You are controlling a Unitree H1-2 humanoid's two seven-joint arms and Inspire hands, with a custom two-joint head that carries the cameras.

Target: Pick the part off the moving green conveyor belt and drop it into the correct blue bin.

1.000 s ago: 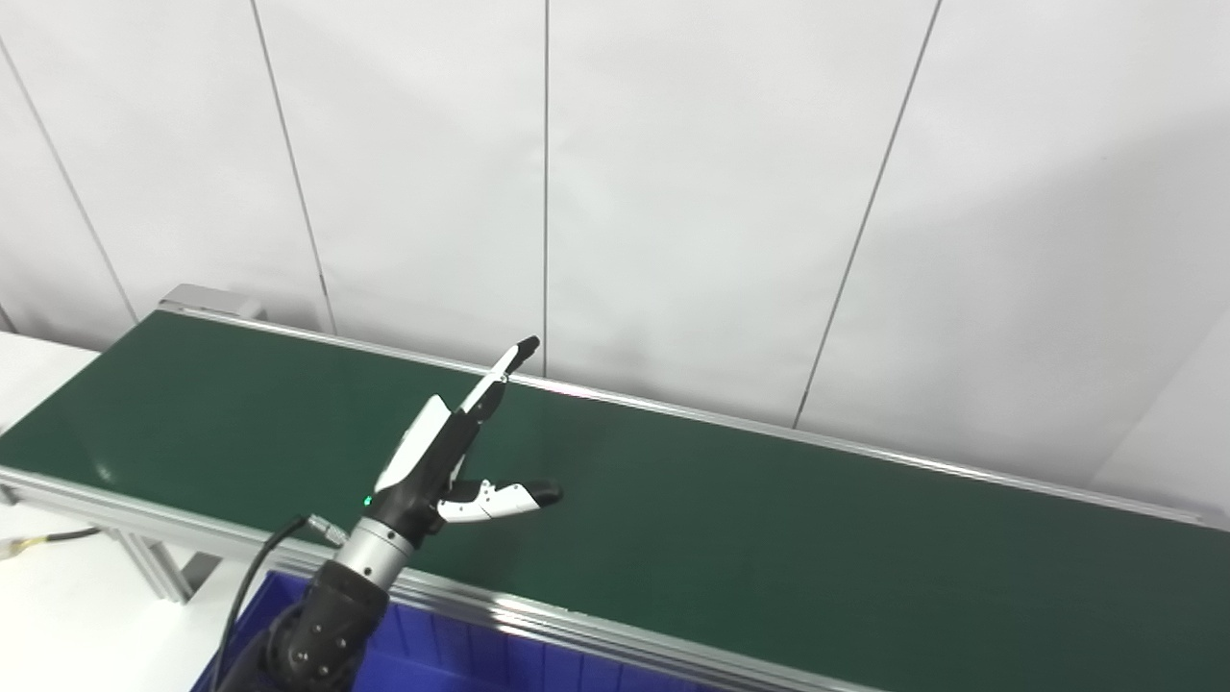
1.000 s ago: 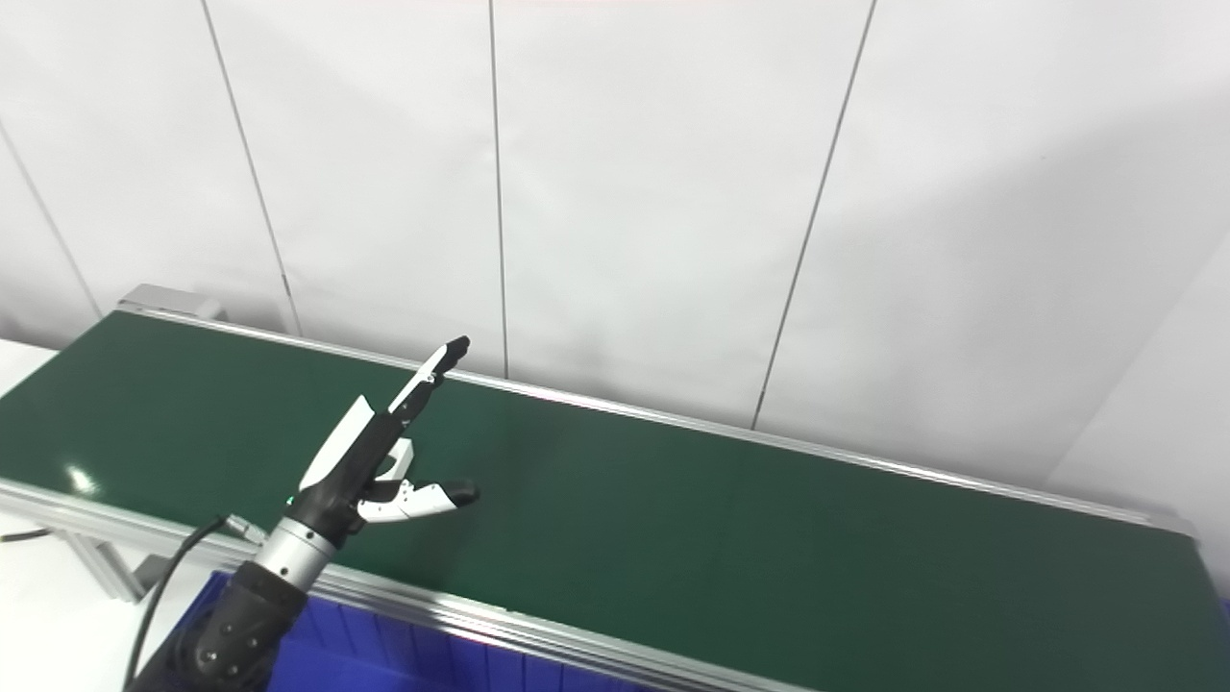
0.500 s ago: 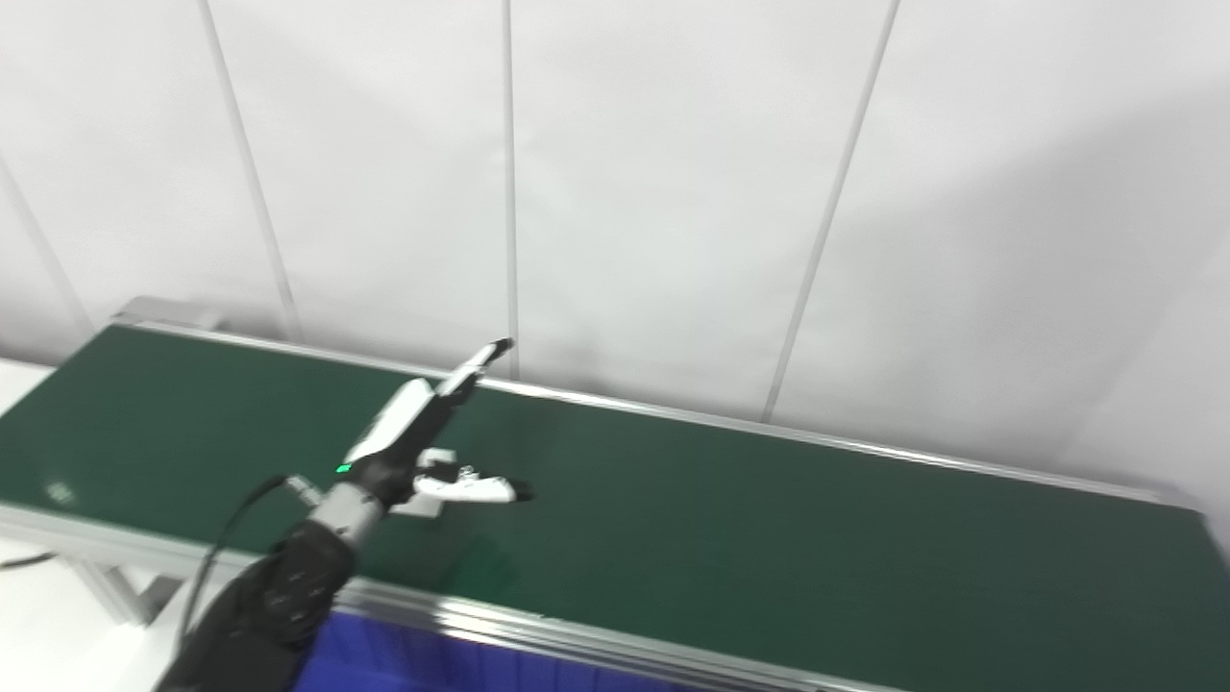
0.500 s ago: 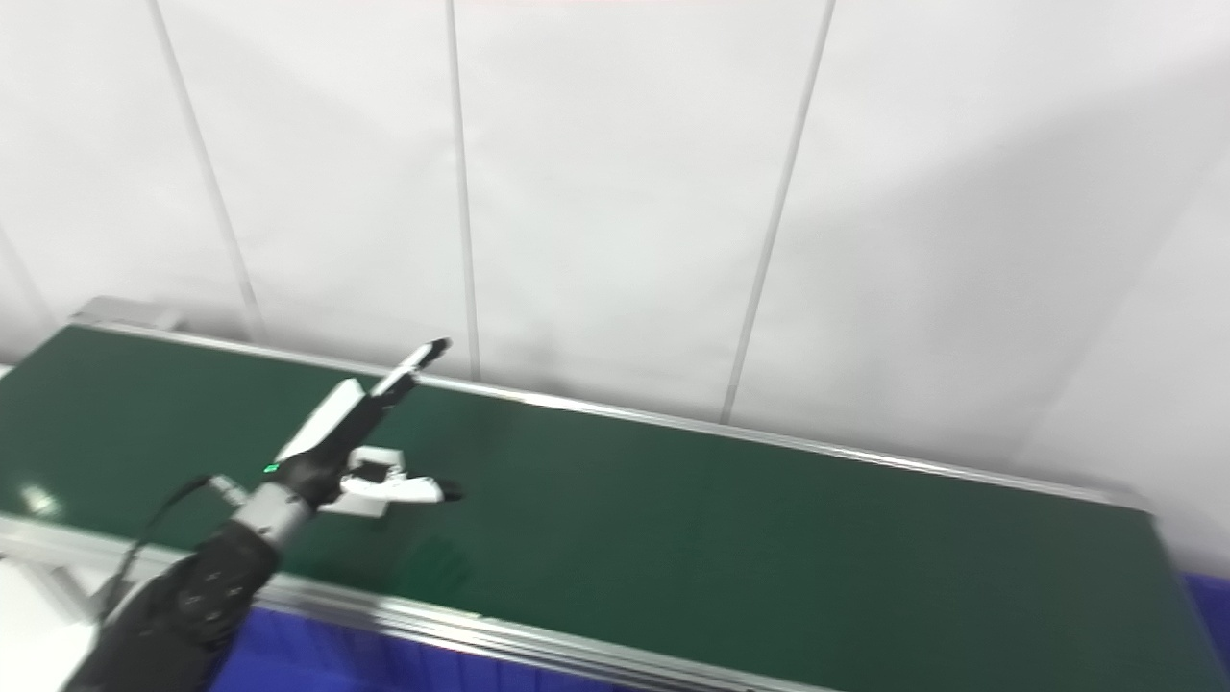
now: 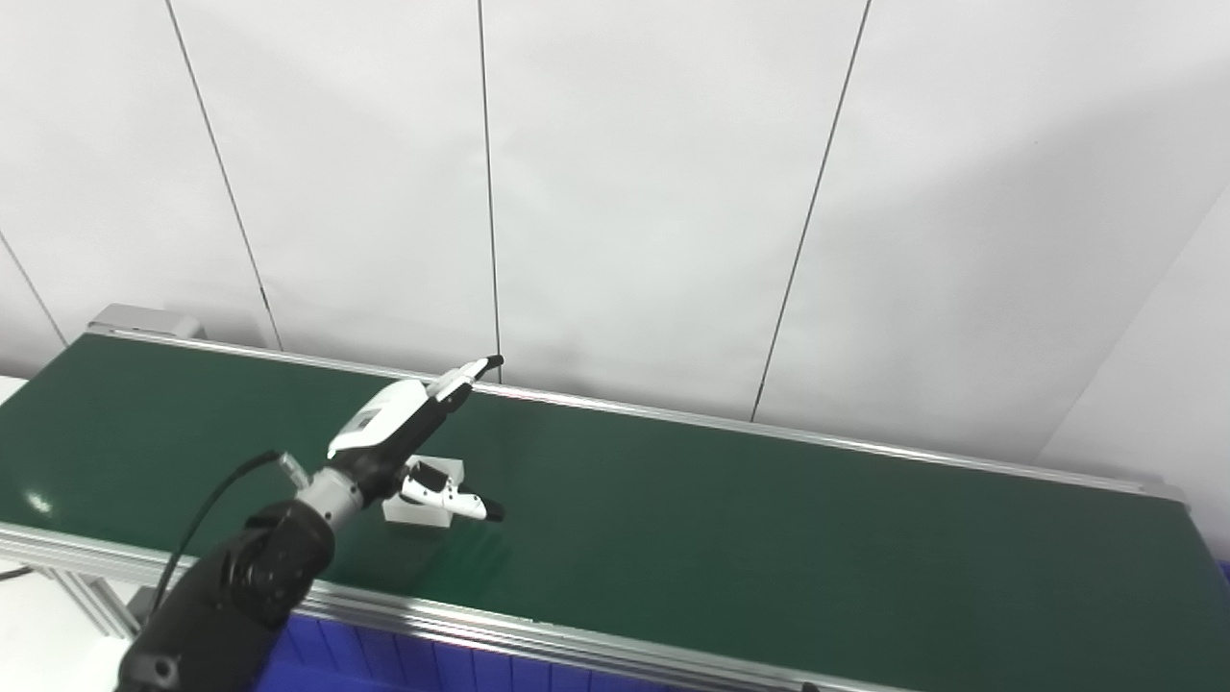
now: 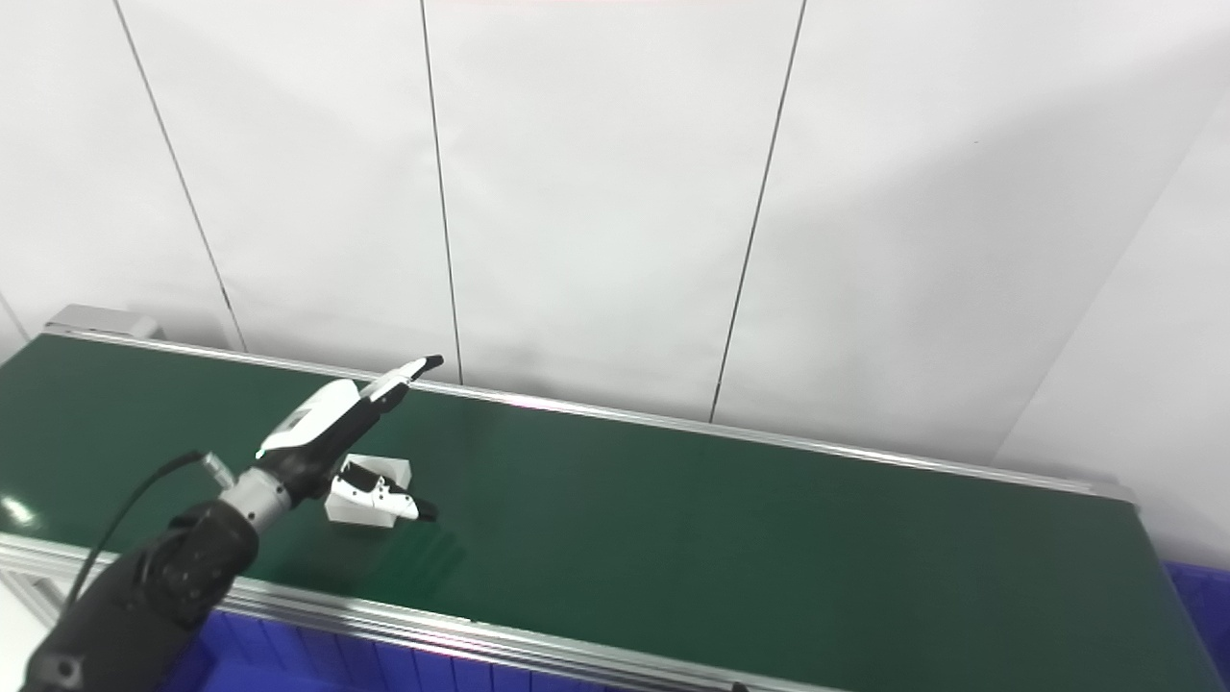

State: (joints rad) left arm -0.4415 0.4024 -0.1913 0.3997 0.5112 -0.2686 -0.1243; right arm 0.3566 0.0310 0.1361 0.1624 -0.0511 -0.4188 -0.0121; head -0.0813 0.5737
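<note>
A small white block-shaped part (image 5: 423,500) lies on the green conveyor belt (image 5: 769,538), left of its middle; it also shows in the right eye view (image 6: 368,496). My left hand (image 5: 413,437) hovers over the part with its fingers spread, the long fingers pointing toward the wall and the thumb reaching across the part's near side. The hand is open and holds nothing. My right hand is not in view.
A blue bin (image 5: 404,663) sits below the belt's near rail at the bottom left. Another blue bin (image 6: 1201,596) shows past the belt's right end. A white panelled wall stands right behind the belt. A black cable (image 5: 211,500) hangs from my left wrist.
The camera has swung right. The white part has come into view from under my left hand, and the hand has lowered toward the belt, over the part.
</note>
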